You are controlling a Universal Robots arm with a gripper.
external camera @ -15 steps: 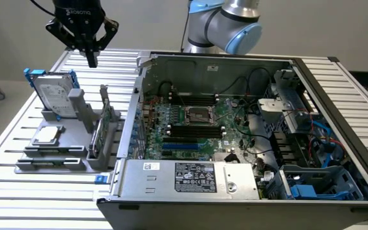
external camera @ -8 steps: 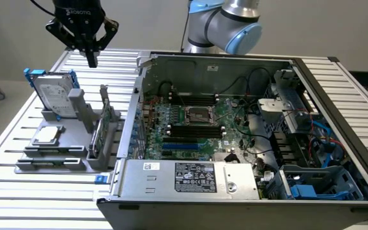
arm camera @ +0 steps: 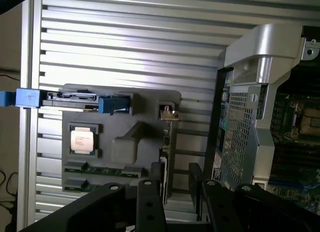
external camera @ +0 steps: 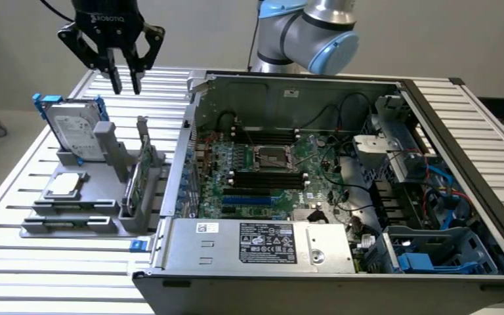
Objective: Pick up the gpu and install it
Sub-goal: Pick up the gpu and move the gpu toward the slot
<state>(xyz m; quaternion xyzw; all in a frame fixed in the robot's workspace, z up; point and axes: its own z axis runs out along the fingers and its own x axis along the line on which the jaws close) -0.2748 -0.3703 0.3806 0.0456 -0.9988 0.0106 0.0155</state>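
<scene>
The black gripper is hovering over the left part of the slatted metal table, jaws spread and empty. The thin green gpu card is standing edgewise in a grey holder; the wrist view is catching its silver bracket.

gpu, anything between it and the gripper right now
Nothing visible. The gripper hangs open above the gray holder, with only air down to the gpu, upright on edge in its slot. The hard drive stands beside it, not over it.
</scene>
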